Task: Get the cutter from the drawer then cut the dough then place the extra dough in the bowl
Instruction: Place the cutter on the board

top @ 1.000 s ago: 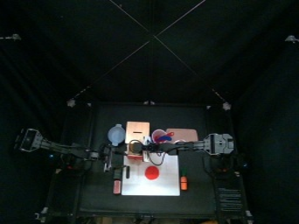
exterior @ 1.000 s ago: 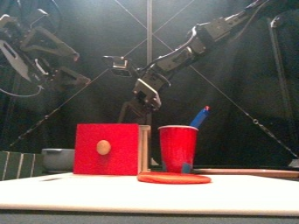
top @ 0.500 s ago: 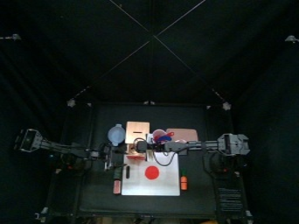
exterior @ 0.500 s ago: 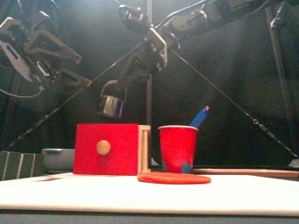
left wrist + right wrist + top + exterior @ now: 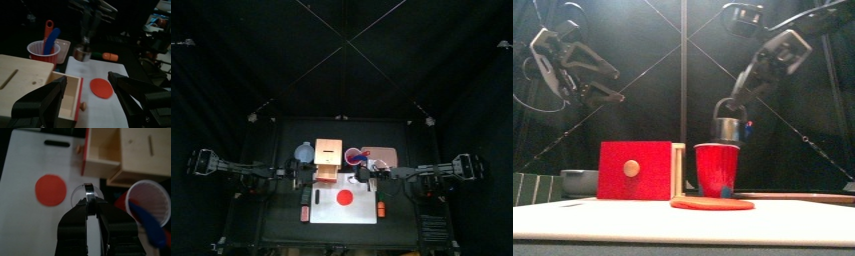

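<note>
The round metal cutter [image 5: 728, 127] hangs by its wire handle from my right gripper [image 5: 735, 101], which is shut on the handle. In the front view it hangs just above the red cup [image 5: 716, 168]. From above, the right gripper [image 5: 362, 176] is over the board's back edge, beside the open drawer [image 5: 322, 177]. The flat red dough disc [image 5: 345, 198] lies on the white cutting board [image 5: 366, 214]. My left gripper [image 5: 90, 108] stands open and holds nothing, raised left of the wooden box [image 5: 330, 152]. The cutter [image 5: 87, 191] hangs beyond the dough [image 5: 51, 189].
The blue-grey bowl [image 5: 303, 152] sits left of the box. A blue toy knife [image 5: 743, 130] stands in the red cup. A small orange toy lies at the board's right edge [image 5: 381, 208] and a pink one at its left edge [image 5: 305, 213]. The red drawer front [image 5: 636, 170] faces the table's front.
My right gripper lifted the cutter out over the drawer, then carried it rightward to above the board's back edge. The right arm drew back toward its side. The left arm barely moved.
</note>
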You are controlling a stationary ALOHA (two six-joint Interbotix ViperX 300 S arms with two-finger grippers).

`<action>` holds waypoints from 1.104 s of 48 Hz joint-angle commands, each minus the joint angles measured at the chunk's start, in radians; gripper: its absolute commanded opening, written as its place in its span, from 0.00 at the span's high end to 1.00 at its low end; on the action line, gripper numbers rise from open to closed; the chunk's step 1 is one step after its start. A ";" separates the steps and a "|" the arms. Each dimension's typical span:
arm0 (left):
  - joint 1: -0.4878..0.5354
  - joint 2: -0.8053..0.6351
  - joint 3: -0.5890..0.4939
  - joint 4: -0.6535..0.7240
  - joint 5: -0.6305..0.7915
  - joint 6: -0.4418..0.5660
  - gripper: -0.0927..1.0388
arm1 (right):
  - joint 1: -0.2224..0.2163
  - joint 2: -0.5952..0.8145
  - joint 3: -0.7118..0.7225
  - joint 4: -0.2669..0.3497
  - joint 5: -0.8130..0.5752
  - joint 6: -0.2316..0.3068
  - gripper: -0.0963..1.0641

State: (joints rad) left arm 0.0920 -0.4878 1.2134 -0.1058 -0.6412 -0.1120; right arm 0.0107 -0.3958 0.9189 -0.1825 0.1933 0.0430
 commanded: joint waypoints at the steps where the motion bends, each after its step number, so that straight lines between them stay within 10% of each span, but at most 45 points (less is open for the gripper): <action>1: 0.023 0.008 -0.049 -0.014 -0.011 0.003 0.04 | 0.000 -0.023 0.061 0.005 -0.064 0.000 0.56; 53: 0.137 0.186 -0.170 -0.057 -0.011 0.003 0.04 | 0.018 0.107 0.051 0.160 -0.089 0.002 0.32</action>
State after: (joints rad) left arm 0.2255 -0.3022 1.0692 -0.1687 -0.6412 -0.1104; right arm 0.0245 -0.2638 0.9848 -0.0552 0.1074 0.0506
